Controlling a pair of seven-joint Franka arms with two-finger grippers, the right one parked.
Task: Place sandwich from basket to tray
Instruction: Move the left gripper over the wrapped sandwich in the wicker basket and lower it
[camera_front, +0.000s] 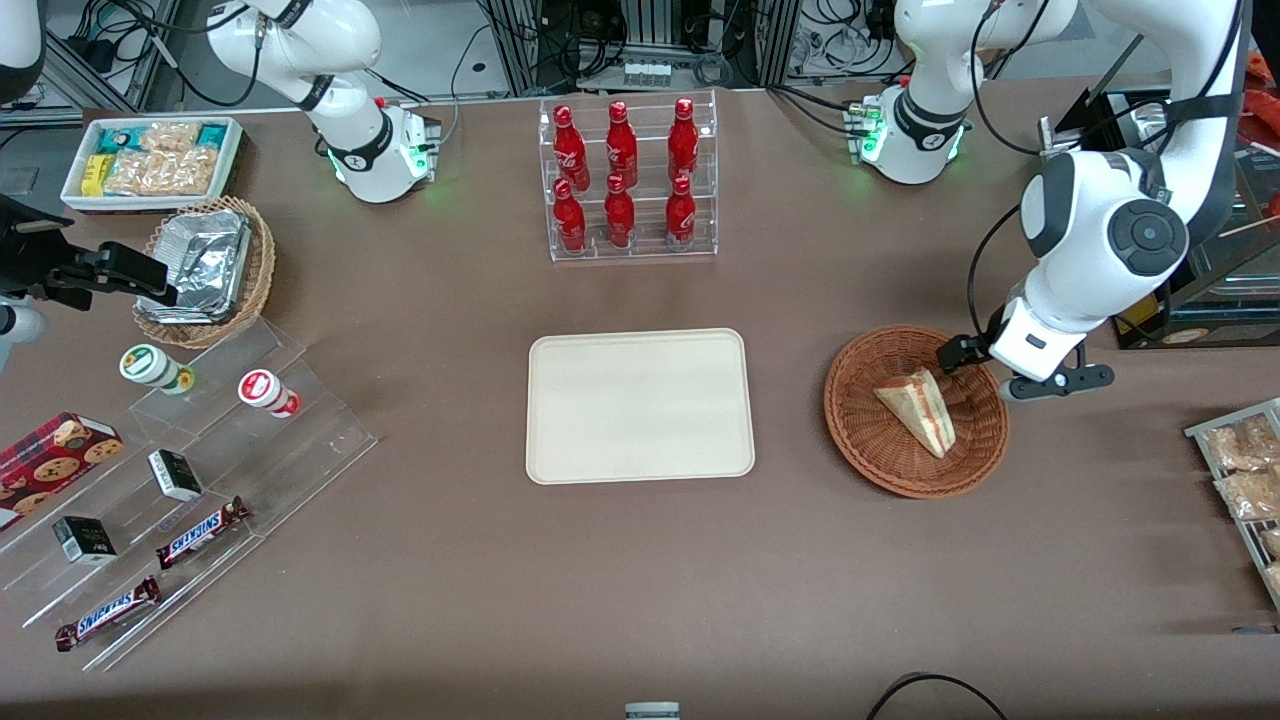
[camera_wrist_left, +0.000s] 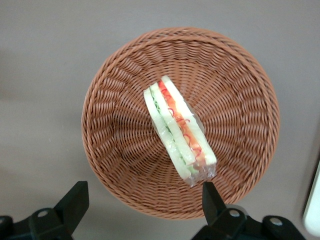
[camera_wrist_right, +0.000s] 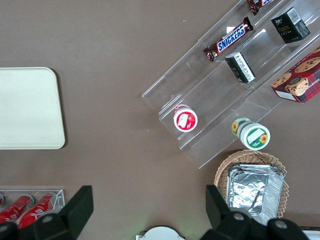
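Observation:
The sandwich (camera_front: 920, 408), a pale triangular wedge with red and green filling, lies in the round reddish-brown wicker basket (camera_front: 870, 450). The cream rectangular tray (camera_front: 640, 405) lies flat at the table's middle, beside the basket toward the parked arm's end, with nothing on it. My left gripper (camera_front: 1010, 368) hangs open above the basket's rim, at the side toward the working arm's end, well above the sandwich and not touching it. The left wrist view looks down on the sandwich (camera_wrist_left: 180, 130) in the basket (camera_wrist_left: 115, 125), with my gripper (camera_wrist_left: 144, 200) open and one fingertip (camera_wrist_left: 212, 197) near the sandwich's wrapped end.
A clear rack of red bottles (camera_front: 628, 180) stands farther from the front camera than the tray. Toward the parked arm's end are a tan basket with foil (camera_front: 205, 270), a white snack bin (camera_front: 150, 160) and clear steps with snacks (camera_front: 180, 480). Packets (camera_front: 1245, 470) lie at the working arm's end.

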